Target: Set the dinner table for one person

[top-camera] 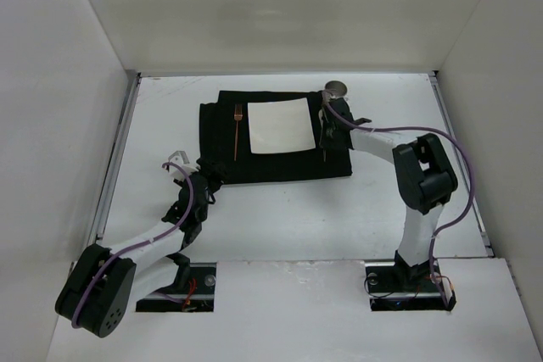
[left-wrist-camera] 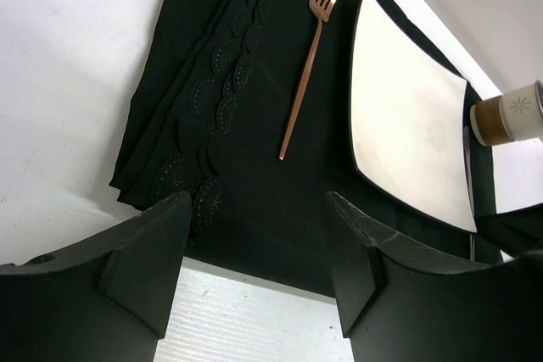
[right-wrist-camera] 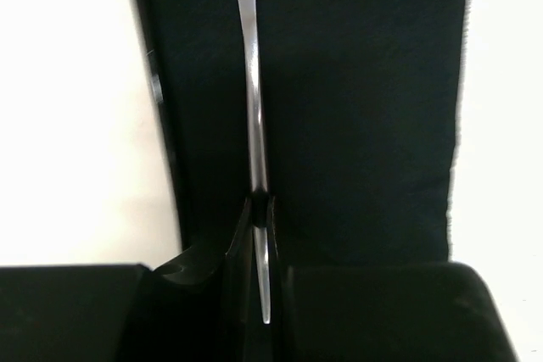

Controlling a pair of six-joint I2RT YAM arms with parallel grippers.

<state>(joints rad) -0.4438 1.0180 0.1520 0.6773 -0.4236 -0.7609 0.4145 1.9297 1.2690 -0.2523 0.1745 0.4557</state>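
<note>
Across the middle of the top view, the white surface (top-camera: 280, 226) carries one black mat (top-camera: 280, 167) — on it one copper fork (top-camera: 237, 131) lies left of one square white plate (top-camera: 281, 125). One cup (top-camera: 337, 89) stands by the mat's upper right corner. Over the mat's right strip the right gripper (right-wrist-camera: 257, 209) pinches one thin silver utensil (right-wrist-camera: 252, 82); the left gripper (left-wrist-camera: 257, 209) hangs spread near the mat's lower left corner.

A: What is the left arm (top-camera: 153, 239) doing?
B: It lies low, near and left, elbow bent. The left gripper (left-wrist-camera: 259, 209) stands apart, holding nothing.
A: And the right arm (top-camera: 422, 177)?
B: It reaches far. The right gripper (right-wrist-camera: 259, 203) pinches a thin silver strip (right-wrist-camera: 252, 82).
</note>
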